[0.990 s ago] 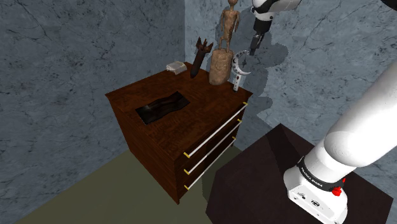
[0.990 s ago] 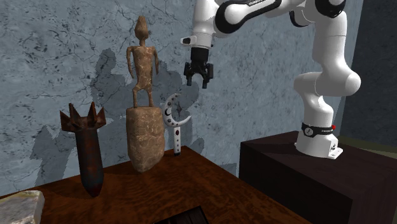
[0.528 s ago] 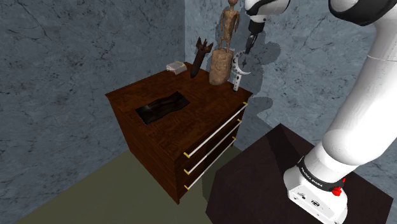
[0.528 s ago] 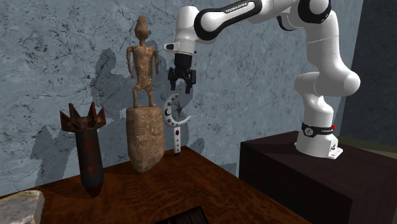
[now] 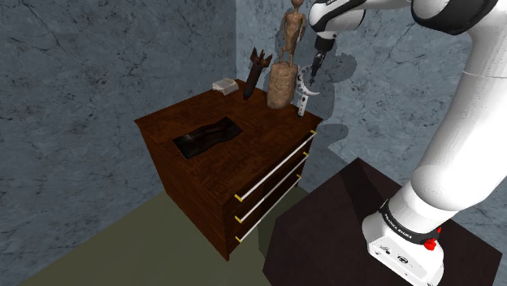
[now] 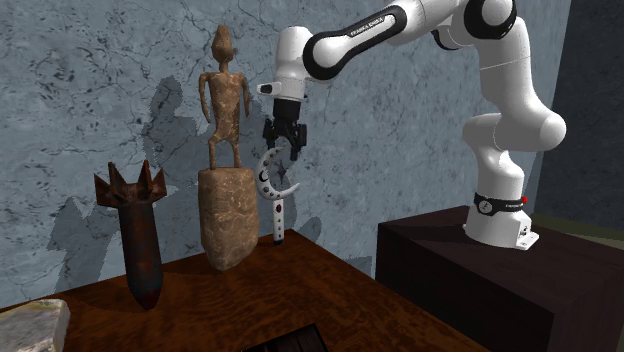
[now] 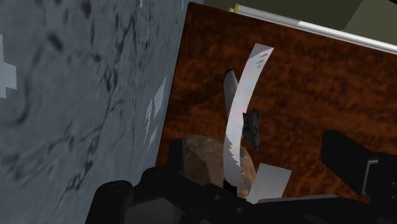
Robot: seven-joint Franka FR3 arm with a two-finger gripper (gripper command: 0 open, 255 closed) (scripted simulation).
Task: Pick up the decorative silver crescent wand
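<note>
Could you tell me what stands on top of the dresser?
The crescent wand, a figure statue, a spiked dark ornament and a pale block; behind the statue is hidden.

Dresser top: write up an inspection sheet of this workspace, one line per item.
Surface: dark wooden dresser top.
Job's things: crescent wand standing upright at the back corner, beside the figure statue.
Clutter: figure statue; spiked dark object; pale block.
Grippers: tool open, at the crescent's upper tip.
Cables: nothing seen.
Surroundings: blue-grey stone walls; dark stand.
</note>
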